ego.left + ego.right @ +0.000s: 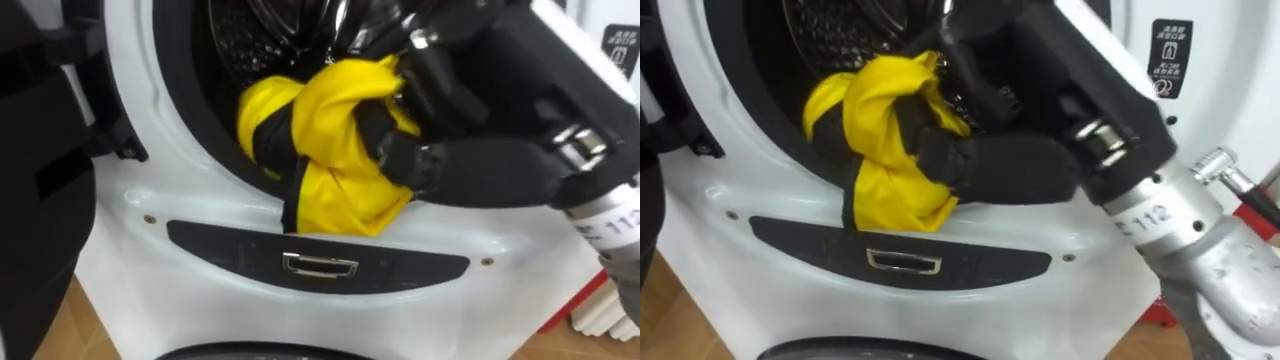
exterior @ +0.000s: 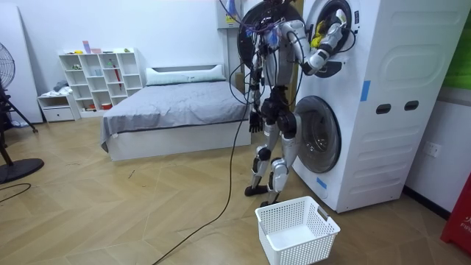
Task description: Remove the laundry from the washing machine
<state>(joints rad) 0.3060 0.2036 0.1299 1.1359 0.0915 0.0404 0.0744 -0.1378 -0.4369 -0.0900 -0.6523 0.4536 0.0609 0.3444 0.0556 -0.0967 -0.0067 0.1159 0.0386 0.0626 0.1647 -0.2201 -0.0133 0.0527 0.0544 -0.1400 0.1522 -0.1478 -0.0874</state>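
A yellow garment with dark trim hangs bunched over the lower rim of the upper washing machine's round opening. My right hand comes in from the right, its black fingers curled round the cloth's front fold. In the right eye view the same hand holds the garment just outside the dark drum. The room view shows me standing upright before the stacked machines, right hand raised to the top drum with the yellow cloth.
The machine's open dark door stands at the left. A panel with a metal latch lies below the opening. A white laundry basket sits on the floor by my feet, before the lower machine. A bed stands behind.
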